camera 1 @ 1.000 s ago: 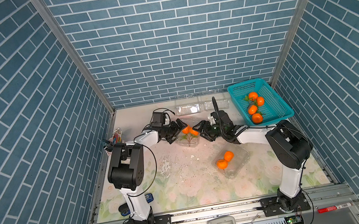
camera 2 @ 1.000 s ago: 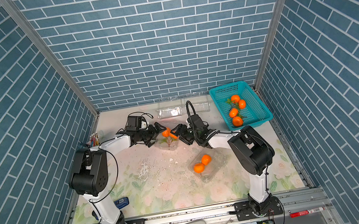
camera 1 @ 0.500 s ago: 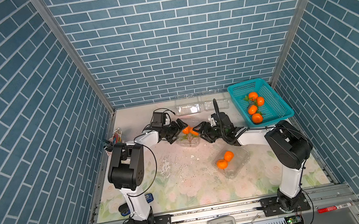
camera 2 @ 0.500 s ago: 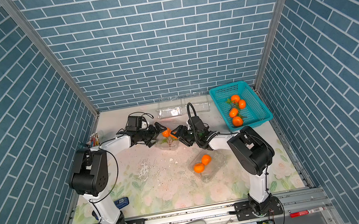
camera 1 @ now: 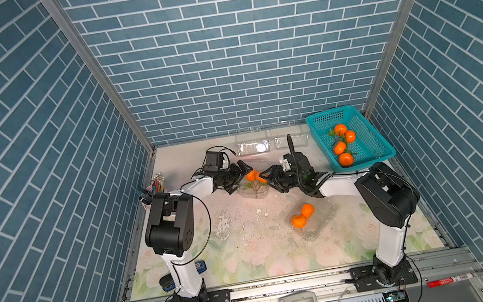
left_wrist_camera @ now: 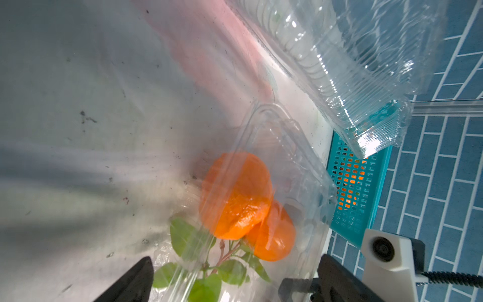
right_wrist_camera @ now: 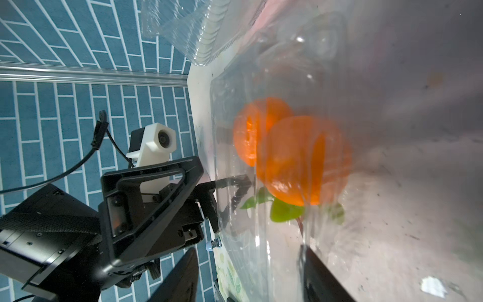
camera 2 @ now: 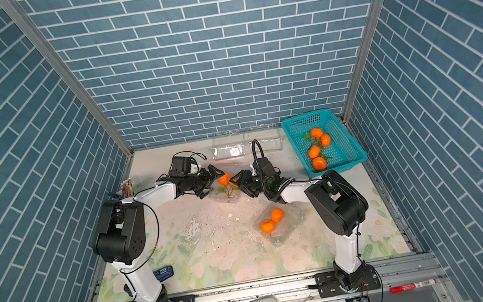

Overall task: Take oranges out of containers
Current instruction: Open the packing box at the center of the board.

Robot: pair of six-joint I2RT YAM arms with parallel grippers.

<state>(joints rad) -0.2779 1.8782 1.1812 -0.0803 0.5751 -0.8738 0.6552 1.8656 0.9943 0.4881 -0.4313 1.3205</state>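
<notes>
The left end effector (camera 1: 242, 177) is standing wide open, straddling a clear clamshell container (camera 1: 255, 190) on the worktop (camera 1: 234, 258). The right end effector (camera 1: 272, 181) is bracketing the same container from the opposite side, and I cannot tell whether it is gripping. Two leafy oranges (camera 1: 254, 176) are sitting inside that container.

White links (camera 1: 184, 274), black joints (camera 1: 170, 225), black left gripper (camera 1: 242, 179) (looped cables (camera 1: 209, 219)).
</notes>
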